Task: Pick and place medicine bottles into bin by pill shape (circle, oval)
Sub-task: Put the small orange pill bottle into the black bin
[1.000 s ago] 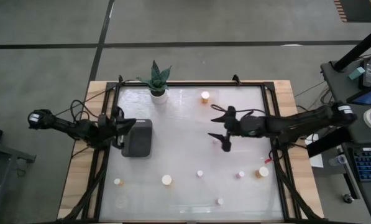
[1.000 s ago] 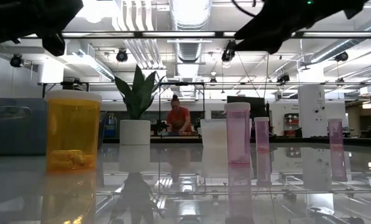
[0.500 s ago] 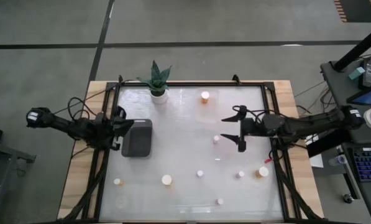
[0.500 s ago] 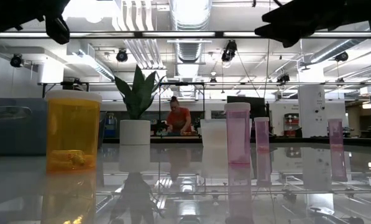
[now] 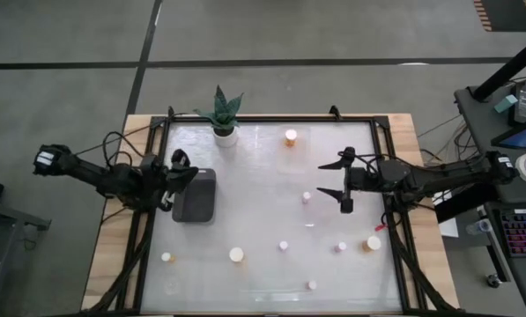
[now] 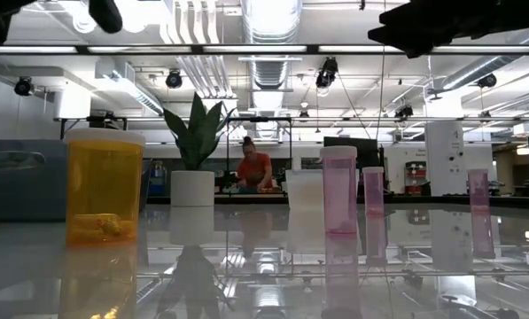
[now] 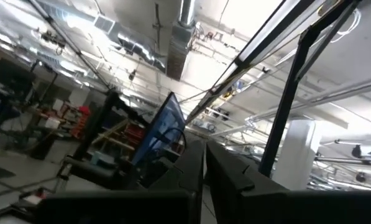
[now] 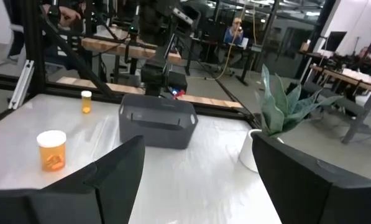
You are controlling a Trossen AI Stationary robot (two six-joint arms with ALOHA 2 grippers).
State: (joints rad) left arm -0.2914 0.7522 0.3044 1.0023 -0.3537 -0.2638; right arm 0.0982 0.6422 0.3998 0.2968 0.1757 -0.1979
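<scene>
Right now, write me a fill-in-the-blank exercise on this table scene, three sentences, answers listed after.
1. The right claw hovers with its fingers ____.
2. The left claw sits at the edge of the dark ____.
3. The plant pot stands at the table's far edge, and its colour is ____.

Missing words: open; bin; white

The bin (image 5: 196, 195) sits on the table's (image 5: 263, 158) left side, with the left gripper (image 5: 176, 179) at its left edge; the plant pot (image 5: 225, 134) stands behind it at the far edge; the right gripper (image 5: 340, 186) hangs over the table's right half, just right of one small bottle (image 5: 307, 197); other medicine bottles (image 5: 236, 255) stand scattered along the near side, one more (image 5: 291, 136) near the far edge.
</scene>
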